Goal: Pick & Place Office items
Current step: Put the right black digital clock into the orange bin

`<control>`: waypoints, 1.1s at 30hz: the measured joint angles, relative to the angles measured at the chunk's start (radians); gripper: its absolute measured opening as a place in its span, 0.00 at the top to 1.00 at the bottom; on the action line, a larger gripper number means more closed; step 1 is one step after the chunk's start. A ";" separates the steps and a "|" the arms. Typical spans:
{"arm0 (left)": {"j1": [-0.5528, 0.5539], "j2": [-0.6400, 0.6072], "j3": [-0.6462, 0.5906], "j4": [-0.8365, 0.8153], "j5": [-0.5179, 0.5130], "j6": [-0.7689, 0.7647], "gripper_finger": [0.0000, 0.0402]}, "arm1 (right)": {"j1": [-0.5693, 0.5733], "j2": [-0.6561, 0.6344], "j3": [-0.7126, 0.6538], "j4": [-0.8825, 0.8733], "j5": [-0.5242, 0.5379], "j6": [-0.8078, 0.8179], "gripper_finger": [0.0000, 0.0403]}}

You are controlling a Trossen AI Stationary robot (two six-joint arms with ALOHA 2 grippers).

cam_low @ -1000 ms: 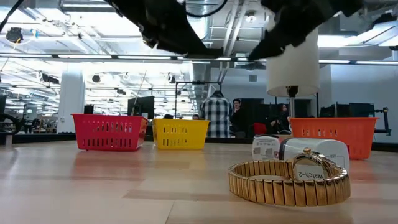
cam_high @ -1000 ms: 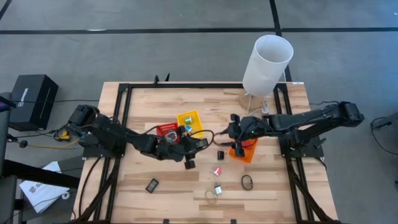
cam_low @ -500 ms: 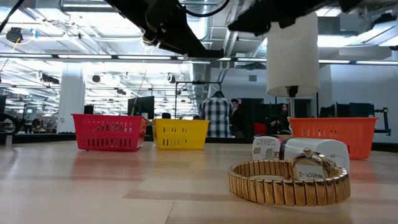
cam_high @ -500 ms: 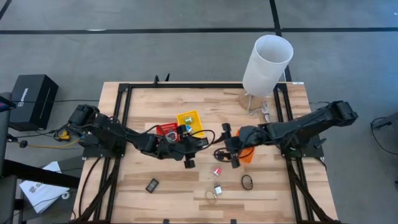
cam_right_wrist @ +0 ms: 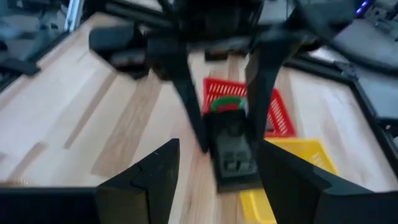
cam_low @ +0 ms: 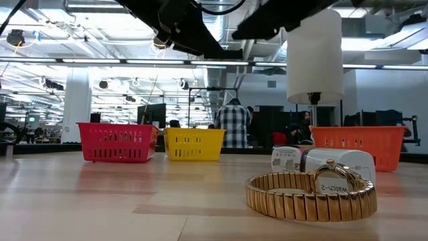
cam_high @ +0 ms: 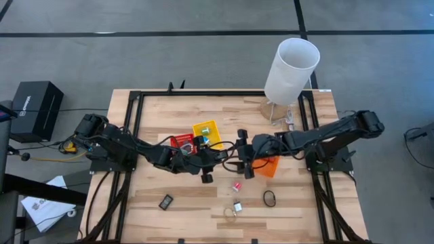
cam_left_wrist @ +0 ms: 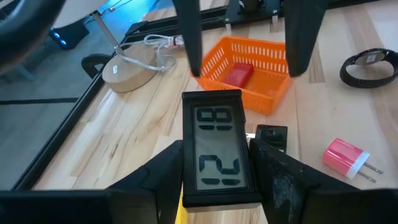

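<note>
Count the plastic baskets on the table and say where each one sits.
3. The red basket and yellow basket sit side by side near the table's middle; the orange basket sits toward the right arm's side.

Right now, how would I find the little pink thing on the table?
Look for the orange tray near the middle of the table. On the bare wood beside it, toward the table's front edge, lies the pink plug, not far from a black watch. Only it is pink, with two metal prongs.
</note>
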 joint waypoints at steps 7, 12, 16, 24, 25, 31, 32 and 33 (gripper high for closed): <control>-0.002 0.000 0.000 0.022 0.001 0.001 0.60 | -0.016 0.018 0.003 0.005 0.000 0.002 0.50; -0.002 0.000 0.000 0.036 0.003 0.029 0.59 | -0.026 0.027 0.003 0.014 0.000 0.002 0.50; -0.001 0.000 0.000 0.043 0.062 0.030 0.60 | -0.032 0.031 0.002 0.013 -0.001 0.002 0.50; -0.001 0.000 0.000 0.066 0.082 0.057 0.59 | -0.037 0.032 0.002 0.006 -0.003 0.003 0.50; -0.001 0.000 0.000 0.068 0.082 0.059 0.59 | -0.036 0.032 0.002 0.006 -0.003 0.003 0.50; -0.001 0.000 0.000 0.072 0.082 0.060 0.60 | -0.030 0.032 0.002 0.004 -0.004 0.053 0.50; -0.001 0.000 0.000 0.072 0.082 0.060 0.60 | -0.030 0.031 0.002 0.004 -0.004 0.054 0.50; -0.001 0.000 0.000 0.072 0.082 0.060 0.59 | -0.030 0.032 0.002 0.004 -0.004 0.054 0.50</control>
